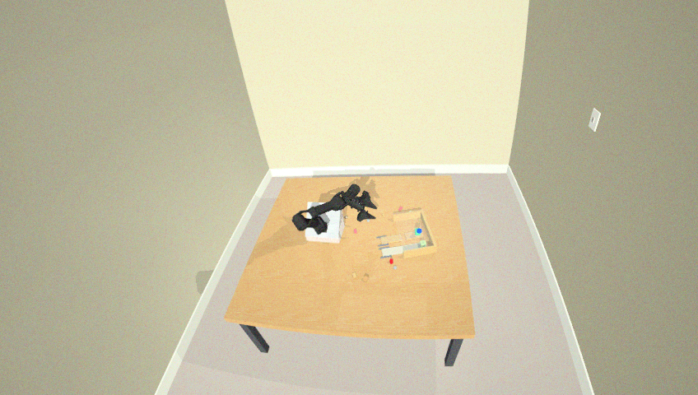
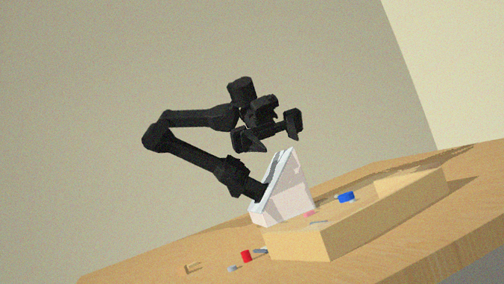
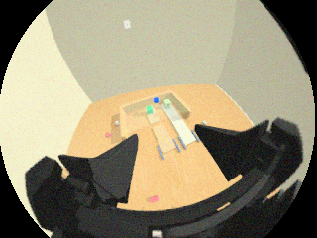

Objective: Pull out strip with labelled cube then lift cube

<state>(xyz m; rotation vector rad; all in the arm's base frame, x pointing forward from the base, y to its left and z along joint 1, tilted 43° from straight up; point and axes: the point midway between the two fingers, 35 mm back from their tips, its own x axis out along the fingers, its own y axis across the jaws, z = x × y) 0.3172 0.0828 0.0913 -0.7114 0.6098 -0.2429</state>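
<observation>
The open gripper [image 1: 375, 211] [image 2: 281, 144] [image 3: 166, 131] is empty, raised above the table between its base and the wooden tray [image 1: 420, 253] [image 2: 298, 245]. A white strip [image 1: 392, 251] [image 3: 184, 133] runs into the tray, greyer towards its far end, where a pale green cube [image 1: 423, 243] [image 3: 167, 103] sits. Beside it lies a tan strip [image 1: 393, 239] [image 3: 163, 139]. Beyond that, apparently separated by a gap, a tan piece [image 3: 153, 118] bears a teal-green cube [image 3: 150, 109]. A blue round thing [image 1: 418, 230] [image 2: 345, 196] [image 3: 157, 100] is near this cube. No label is readable.
Grey-blue rails [image 3: 160, 152] flank the strips' near ends. A red cylinder [image 1: 391, 261] [image 2: 246, 256] and grey disc [image 1: 394, 267] [image 2: 232, 268] lie outside the tray. Pink blocks [image 1: 355, 230] [image 3: 154, 198] and small tan pieces [image 1: 365, 277] lie around. The white base [image 2: 291, 202] supports the arm.
</observation>
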